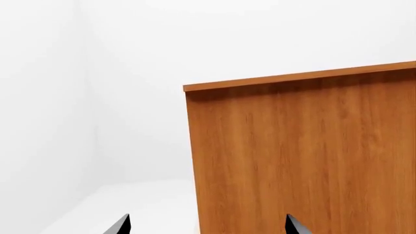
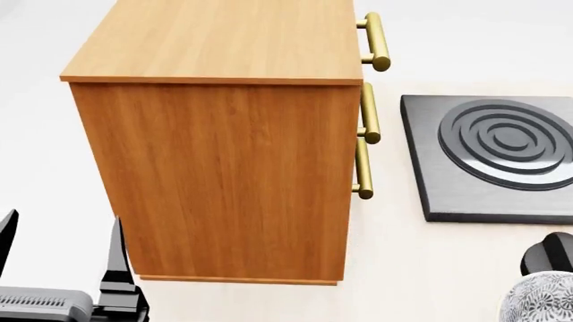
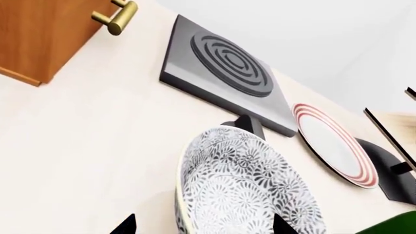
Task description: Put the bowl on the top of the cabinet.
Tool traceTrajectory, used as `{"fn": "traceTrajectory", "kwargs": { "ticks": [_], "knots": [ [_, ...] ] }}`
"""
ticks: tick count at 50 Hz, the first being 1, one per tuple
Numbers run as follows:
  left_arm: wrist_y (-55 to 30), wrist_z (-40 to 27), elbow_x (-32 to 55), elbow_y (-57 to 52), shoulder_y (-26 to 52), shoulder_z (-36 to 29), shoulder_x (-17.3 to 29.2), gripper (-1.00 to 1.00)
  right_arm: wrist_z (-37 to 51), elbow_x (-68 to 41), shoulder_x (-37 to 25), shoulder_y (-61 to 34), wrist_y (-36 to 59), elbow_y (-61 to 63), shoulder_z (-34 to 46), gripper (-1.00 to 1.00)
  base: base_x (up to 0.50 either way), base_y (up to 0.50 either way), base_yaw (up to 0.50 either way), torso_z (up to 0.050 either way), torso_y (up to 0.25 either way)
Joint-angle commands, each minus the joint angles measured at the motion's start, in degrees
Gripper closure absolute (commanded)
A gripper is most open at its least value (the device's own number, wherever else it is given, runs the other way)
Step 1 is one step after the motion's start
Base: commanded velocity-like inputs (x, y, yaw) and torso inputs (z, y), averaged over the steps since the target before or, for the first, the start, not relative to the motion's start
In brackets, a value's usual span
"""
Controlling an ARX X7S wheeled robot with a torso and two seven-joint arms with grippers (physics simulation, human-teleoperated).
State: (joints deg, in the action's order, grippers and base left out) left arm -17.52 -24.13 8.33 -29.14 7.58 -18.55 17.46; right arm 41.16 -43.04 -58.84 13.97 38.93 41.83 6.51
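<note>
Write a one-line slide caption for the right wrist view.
Open right gripper over leaf-patterned bowl, beside hotplate, red-ringed plate and cabinet.

This looks like a pretend kitchen made in a computer. At the right of the head view a flat dark grey square cooker plate with round rings (image 2: 497, 157) lies on a pale cream counter top (image 2: 403, 261). A tall orange-brown wooden cabinet with shiny gold bar handles (image 2: 224, 168) fills the middle. In the right wrist view, a flat white plate with red rings (image 3: 334, 144) lies at the right beside the cooker plate, and a deep white bowl with grey-black leaves (image 3: 247, 190) sits low in the middle. The walls behind are plain white.
</note>
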Motion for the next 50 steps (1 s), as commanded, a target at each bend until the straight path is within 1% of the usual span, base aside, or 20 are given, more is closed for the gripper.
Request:
{"fn": "traceTrajectory", "kwargs": {
  "ticks": [1, 30, 50],
  "knots": [
    [-0.2, -0.3, 0.1, -0.4, 0.0, -0.2, 0.2, -1.00, -0.4, 0.4, 0.3, -0.5, -0.2, -1.0, 0.3, -1.00, 0.00, 0.00, 0.00, 0.000, 0.000],
    [0.3, -0.7, 0.3, 0.2, 0.1, -0.8, 0.4, -1.00, -2.3, 2.1, 2.1, -3.9, -0.2, -4.2, 3.0, -1.00, 0.00, 0.00, 0.00, 0.000, 0.000],
    [0.4, -1.0, 0.5, 0.1, 0.1, -1.0, 0.7, -1.00, -2.7, 2.5, 2.6, -4.4, -0.5, -5.4, 3.5, -1.00, 0.00, 0.00, 0.00, 0.000, 0.000]
  ]
}}
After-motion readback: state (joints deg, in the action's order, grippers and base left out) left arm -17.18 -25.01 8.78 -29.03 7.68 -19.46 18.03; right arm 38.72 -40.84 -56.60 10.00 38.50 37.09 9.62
